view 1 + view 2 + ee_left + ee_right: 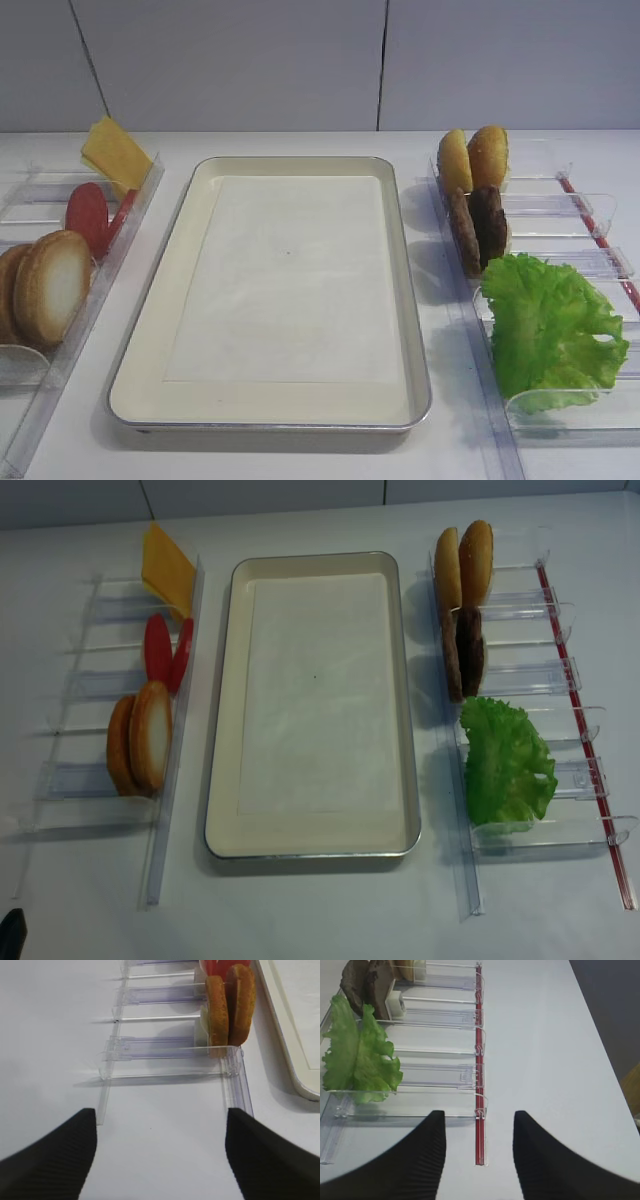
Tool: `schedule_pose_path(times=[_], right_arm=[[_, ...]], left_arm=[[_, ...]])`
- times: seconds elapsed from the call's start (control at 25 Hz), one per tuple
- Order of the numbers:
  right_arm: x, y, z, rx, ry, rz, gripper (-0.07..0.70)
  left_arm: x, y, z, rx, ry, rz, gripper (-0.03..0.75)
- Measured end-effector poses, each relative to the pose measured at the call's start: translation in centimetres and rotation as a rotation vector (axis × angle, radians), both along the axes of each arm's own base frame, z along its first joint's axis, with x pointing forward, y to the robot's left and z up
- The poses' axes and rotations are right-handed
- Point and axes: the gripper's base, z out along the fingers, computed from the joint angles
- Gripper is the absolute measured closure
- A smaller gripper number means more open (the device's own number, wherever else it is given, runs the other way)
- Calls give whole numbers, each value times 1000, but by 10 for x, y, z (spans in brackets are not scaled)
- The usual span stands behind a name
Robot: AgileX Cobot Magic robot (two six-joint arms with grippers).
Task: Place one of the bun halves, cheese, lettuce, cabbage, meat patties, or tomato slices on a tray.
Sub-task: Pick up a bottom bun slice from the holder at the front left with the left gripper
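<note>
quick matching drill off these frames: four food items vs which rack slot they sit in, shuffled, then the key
Items
1. thin square yellow cheese slice
2. flat round red tomato slices
3. dark brown rough meat patties
4. large frilly green lettuce leaf

Places
A. right clear rack, nearest slot
B. left clear rack, farthest slot
C. right clear rack, between the yellow-orange buns and the leaf
D. left clear rack, between the cheese and the cream-faced bun halves

Pairs: 1-B, 2-D, 3-C, 4-A

White table [300,460] bearing the cream tray [140,395], flanked by two clear plastic racks [520,605].
</note>
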Motion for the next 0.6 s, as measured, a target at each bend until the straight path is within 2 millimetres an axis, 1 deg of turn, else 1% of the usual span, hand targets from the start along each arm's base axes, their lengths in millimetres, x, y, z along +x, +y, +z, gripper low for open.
schedule_pose_path(times=[0.6], right_arm=[[0, 0, 0, 0, 0, 0, 324]], left_arm=[[0, 0, 0, 0, 0, 0, 183]])
